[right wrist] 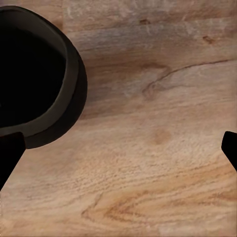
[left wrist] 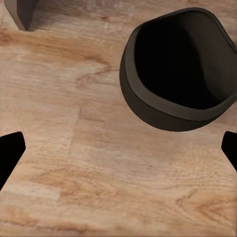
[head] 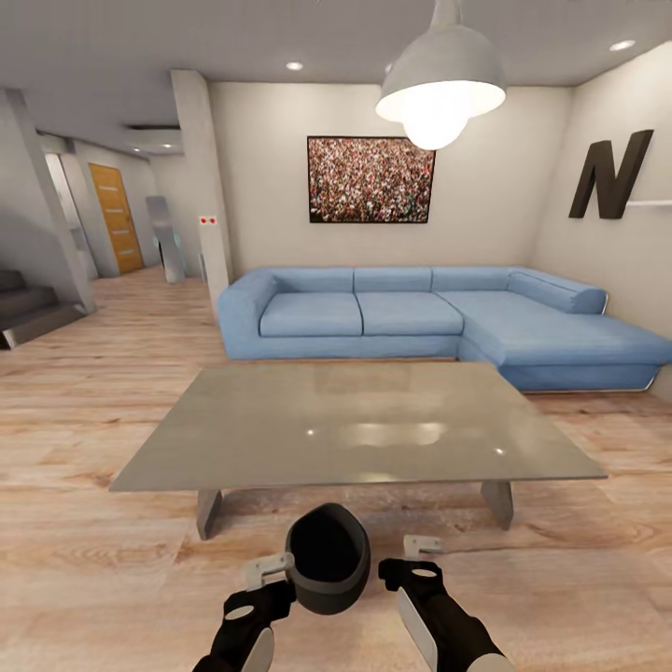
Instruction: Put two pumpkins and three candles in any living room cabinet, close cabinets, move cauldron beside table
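Where the head view looks over the living room, a grey table (head: 359,425) stands on light plank floor (head: 84,551) before a blue corner sofa (head: 420,322); pendant lamp (head: 439,89) overhead, picture (head: 371,179) on the wall. The dark cauldron (head: 327,558) sits on the floor just in front of the table, between left gripper (head: 266,571) and right gripper (head: 420,553). Left wrist view: cauldron (left wrist: 175,74) on planks, fingertips (left wrist: 10,150) spread wide, holding nothing. Right wrist view: cauldron (right wrist: 39,74) beside spread fingertips (right wrist: 10,150), empty.
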Controlling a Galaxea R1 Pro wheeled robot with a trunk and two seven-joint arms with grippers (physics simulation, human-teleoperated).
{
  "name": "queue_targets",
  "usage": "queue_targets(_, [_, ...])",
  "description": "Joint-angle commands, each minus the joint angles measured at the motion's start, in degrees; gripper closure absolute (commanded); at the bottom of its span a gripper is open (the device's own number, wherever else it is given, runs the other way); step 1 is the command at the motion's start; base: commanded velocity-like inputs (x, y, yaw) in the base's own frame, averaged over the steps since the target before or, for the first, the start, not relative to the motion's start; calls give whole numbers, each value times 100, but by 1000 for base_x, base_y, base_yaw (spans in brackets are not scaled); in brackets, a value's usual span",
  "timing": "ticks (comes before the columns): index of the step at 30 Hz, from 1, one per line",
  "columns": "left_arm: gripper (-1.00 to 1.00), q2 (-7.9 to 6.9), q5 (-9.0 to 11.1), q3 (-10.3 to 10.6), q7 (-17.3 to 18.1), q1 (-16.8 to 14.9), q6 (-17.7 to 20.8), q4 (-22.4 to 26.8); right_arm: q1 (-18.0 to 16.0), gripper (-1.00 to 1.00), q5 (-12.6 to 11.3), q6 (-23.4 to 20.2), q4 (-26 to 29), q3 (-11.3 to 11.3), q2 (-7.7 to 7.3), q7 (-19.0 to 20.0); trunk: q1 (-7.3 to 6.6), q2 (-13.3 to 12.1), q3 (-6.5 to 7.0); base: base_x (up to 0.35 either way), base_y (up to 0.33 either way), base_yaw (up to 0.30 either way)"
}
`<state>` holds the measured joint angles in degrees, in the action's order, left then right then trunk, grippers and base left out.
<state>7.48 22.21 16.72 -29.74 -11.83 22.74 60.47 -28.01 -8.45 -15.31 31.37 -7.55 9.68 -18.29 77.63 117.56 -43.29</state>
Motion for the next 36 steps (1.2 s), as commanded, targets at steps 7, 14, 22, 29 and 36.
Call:
queue_targets(7, [-100,10,115,-24,-16,-4,-56,-680,-3,-100,-64,-33,10,-45,-4,-52,-155,-279,142,0,0,-40])
queue_targets(14, [-100,2,151,-26,-6,-4,-406,-783,-3,-100,-59,-33,-115,-40,-9,-52,-309,-560,272,0,0,-11])
queue_targets(22, [-100,7,291,-15,116,-4,-880,-1291,-3,-100,-53,45,-1036,-46,-8,-29,-485,-881,416,0,0,-1])
queue_targets(29, [-100,12,337,17,287,-4,-1049,-1615,-3,-100,-49,213,-1578,-43,-31,-23,-638,-1162,542,0,0,0])
queue_targets(36, [-100,8,345,6,310,-4,-1069,-1668,-3,-100,-53,1147,-2215,-48,-25,-14,-792,-1443,667,0,0,0])
